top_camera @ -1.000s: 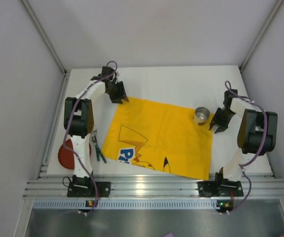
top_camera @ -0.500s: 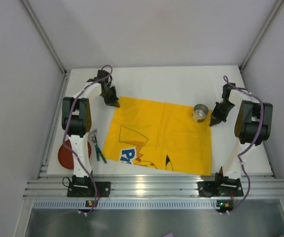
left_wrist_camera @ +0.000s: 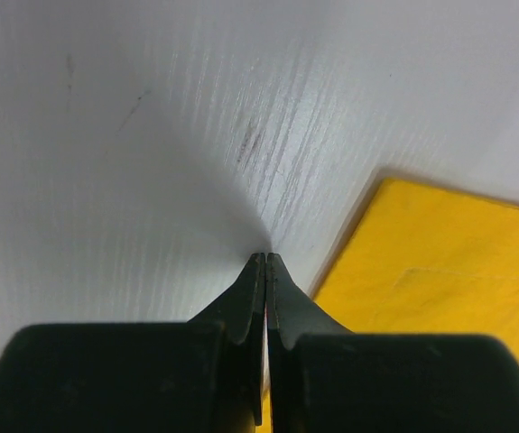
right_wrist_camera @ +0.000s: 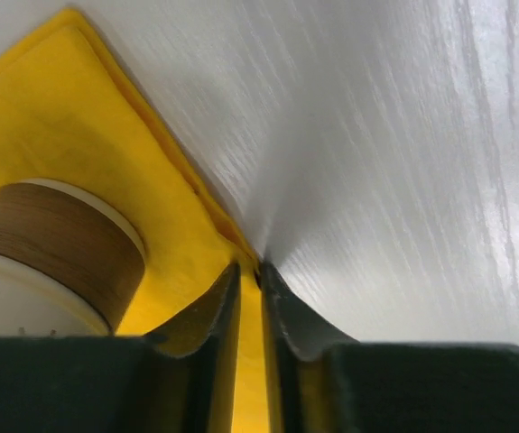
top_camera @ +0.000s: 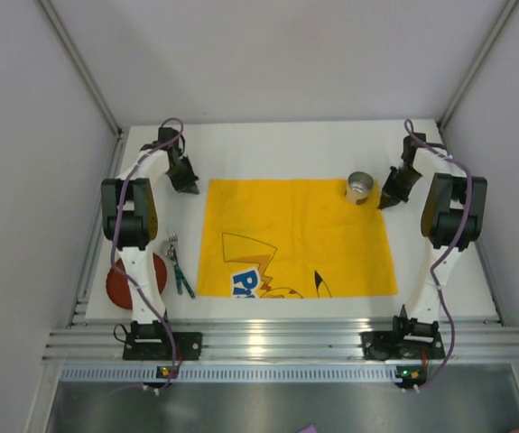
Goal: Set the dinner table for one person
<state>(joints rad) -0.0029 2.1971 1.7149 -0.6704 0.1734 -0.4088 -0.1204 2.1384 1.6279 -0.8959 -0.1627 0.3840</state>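
Table beneath R claw w/ cloth

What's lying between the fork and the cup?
Top view: only the yellow printed cloth; the cup stands on its far right corner, the fork off its left edge.

I've got the left gripper far forward, tipped down, jaws pressed together. Right gripper mirrors it, but just barely open.
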